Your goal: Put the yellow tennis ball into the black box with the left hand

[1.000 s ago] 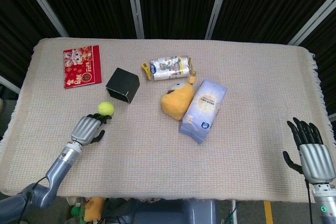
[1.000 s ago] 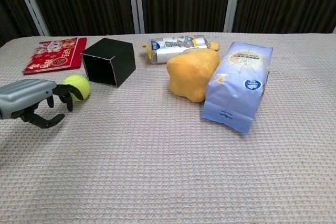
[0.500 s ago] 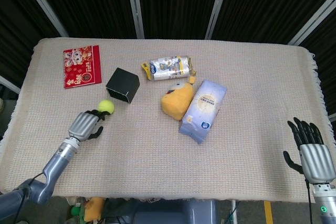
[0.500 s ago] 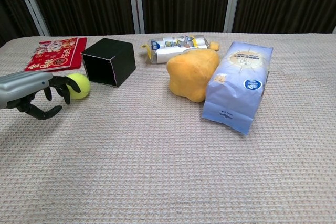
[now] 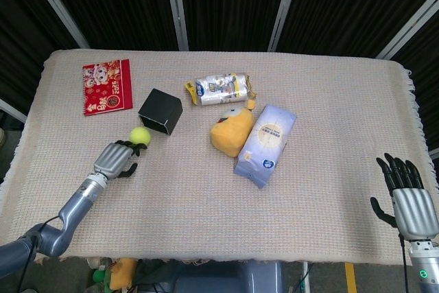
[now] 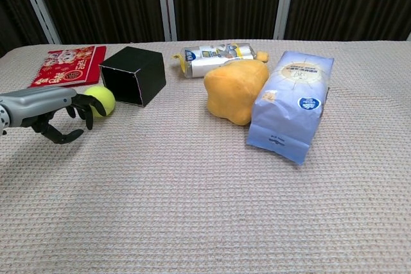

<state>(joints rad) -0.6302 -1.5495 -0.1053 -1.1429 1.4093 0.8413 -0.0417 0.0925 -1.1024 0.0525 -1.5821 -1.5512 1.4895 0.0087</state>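
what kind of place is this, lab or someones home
Most likely a robot lab or test setup, not a home. A cloth-covered table stands before black curtains on metal frames, with unrelated items laid out on it: a tennis ball, a black box and a plush toy.

The left hand is showing a silver-grey back with black fingers. Right at its fingertips the tennis ball is glowing yellow-green. Just beyond the ball, the box is sitting matte black with pale edges. Farther past the hand, the booklet is showing red with white cartoon figures. Off to the hand's right, the plush toy is looking orange-yellow, and the bag beside it pale lavender-blue with a cream circle. The counter is wearing a beige woven cloth.
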